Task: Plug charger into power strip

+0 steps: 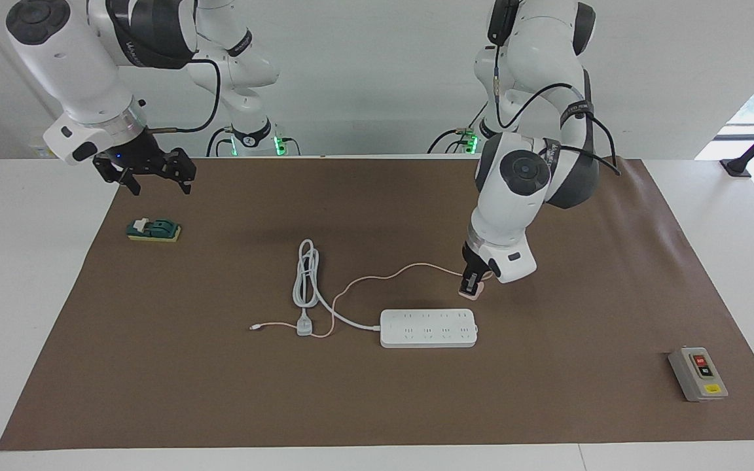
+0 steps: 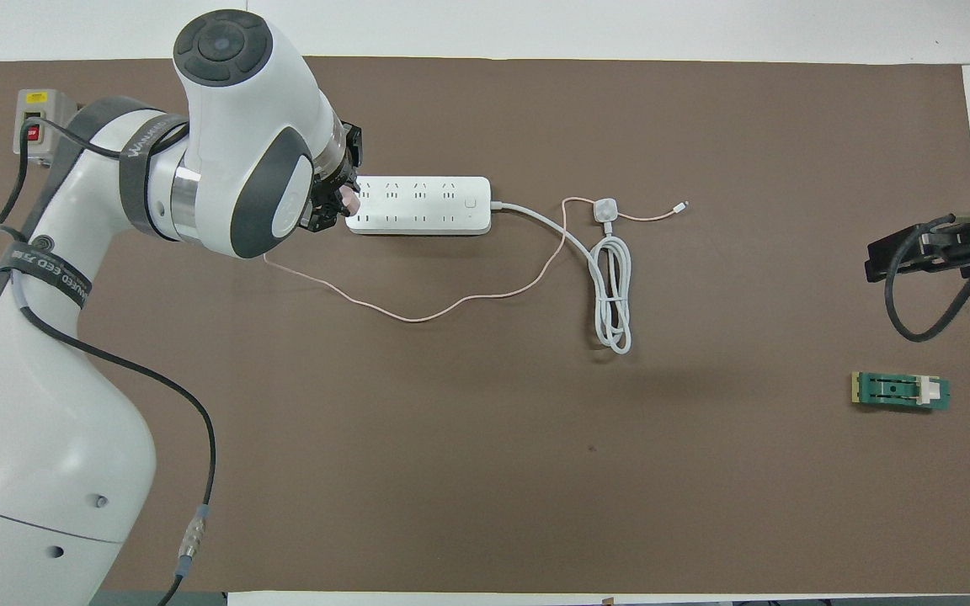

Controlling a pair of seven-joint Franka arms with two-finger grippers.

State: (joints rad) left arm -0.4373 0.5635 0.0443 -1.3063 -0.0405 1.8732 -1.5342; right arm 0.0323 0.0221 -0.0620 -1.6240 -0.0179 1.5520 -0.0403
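The power strip (image 1: pixel 428 328) (image 2: pixel 418 204) lies flat in the middle of the brown mat, and its thick white cord (image 1: pixel 305 275) (image 2: pixel 613 295) is coiled toward the right arm's end. My left gripper (image 1: pixel 470 286) (image 2: pixel 335 204) is shut on the pale-pink charger (image 1: pixel 472 293) (image 2: pixel 351 200). It holds the charger low by the strip's end toward the left arm's end. The thin pink cable (image 1: pixel 377 278) (image 2: pixel 418 317) trails from it across the mat. My right gripper (image 1: pixel 154 175) (image 2: pixel 923 252) is open and empty, waiting raised over the mat's edge.
A grey-white plug (image 1: pixel 304 325) (image 2: pixel 604 209) lies at the end of the coiled cord. A grey box with red and black buttons (image 1: pixel 698 373) (image 2: pixel 37 118) sits at the left arm's end. A small green block (image 1: pixel 153 229) (image 2: pixel 900 390) lies below the right gripper.
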